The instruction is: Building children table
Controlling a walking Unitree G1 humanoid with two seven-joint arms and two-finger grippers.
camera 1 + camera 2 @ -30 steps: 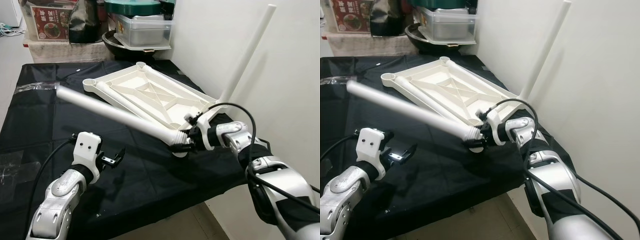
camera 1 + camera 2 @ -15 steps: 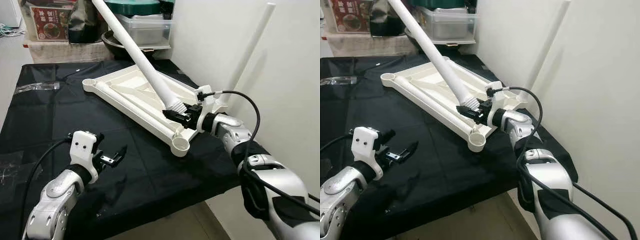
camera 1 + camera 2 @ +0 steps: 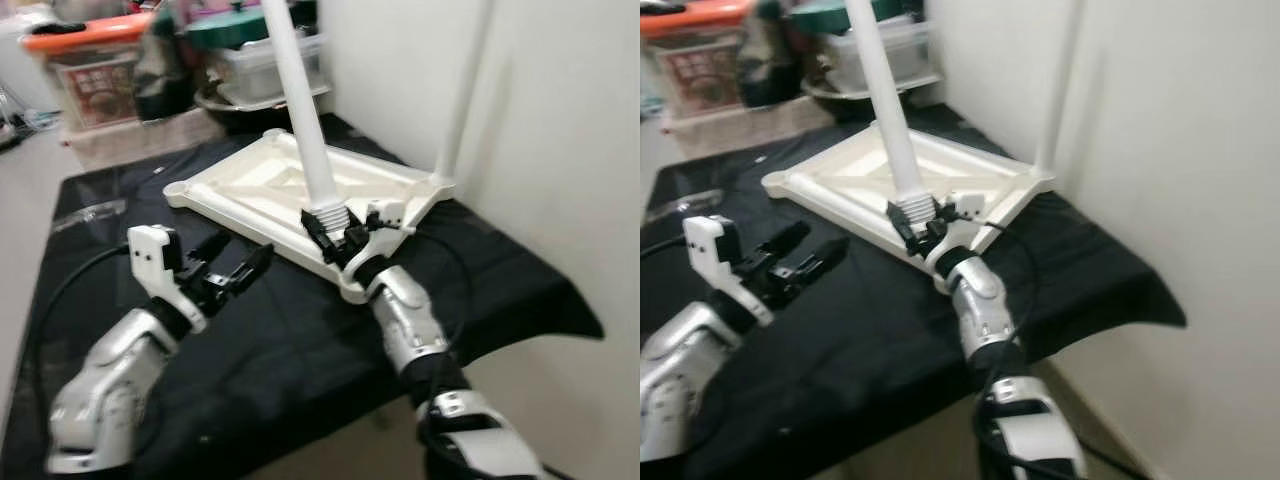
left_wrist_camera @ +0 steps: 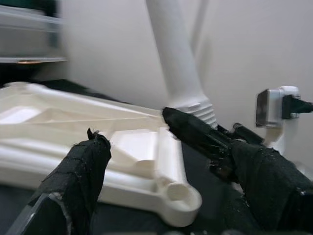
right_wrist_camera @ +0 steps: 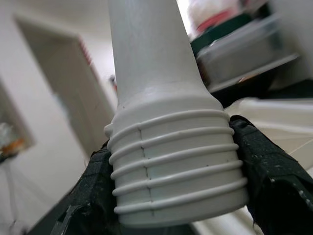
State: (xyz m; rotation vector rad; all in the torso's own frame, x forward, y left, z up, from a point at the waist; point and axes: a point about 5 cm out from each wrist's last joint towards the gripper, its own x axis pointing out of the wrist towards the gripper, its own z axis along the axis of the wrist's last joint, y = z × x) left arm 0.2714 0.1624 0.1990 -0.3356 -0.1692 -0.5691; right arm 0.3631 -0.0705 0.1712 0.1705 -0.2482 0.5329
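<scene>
The white table top (image 3: 250,185) lies upside down on the black-covered table (image 3: 300,330). One white leg (image 3: 465,90) stands fitted in its far right corner. My right gripper (image 3: 335,228) is shut on the ribbed end (image 5: 176,161) of a second white leg (image 3: 885,100), holding it nearly upright just above the table top's near corner socket (image 4: 178,191). My left gripper (image 3: 235,272) hovers open to the left of that corner, its fingers (image 4: 93,156) pointing toward the held leg (image 4: 178,63), touching nothing.
Storage boxes (image 3: 85,65), a lidded container (image 3: 250,55) and a dark pan (image 3: 225,100) crowd the back edge. A white wall (image 3: 540,120) runs close along the table's right side. The black cloth (image 3: 540,300) hangs over the near right corner.
The right gripper has swung the held leg from a steep lean to nearly upright, and higher up. The left gripper has risen toward the table top. The camera view has shifted.
</scene>
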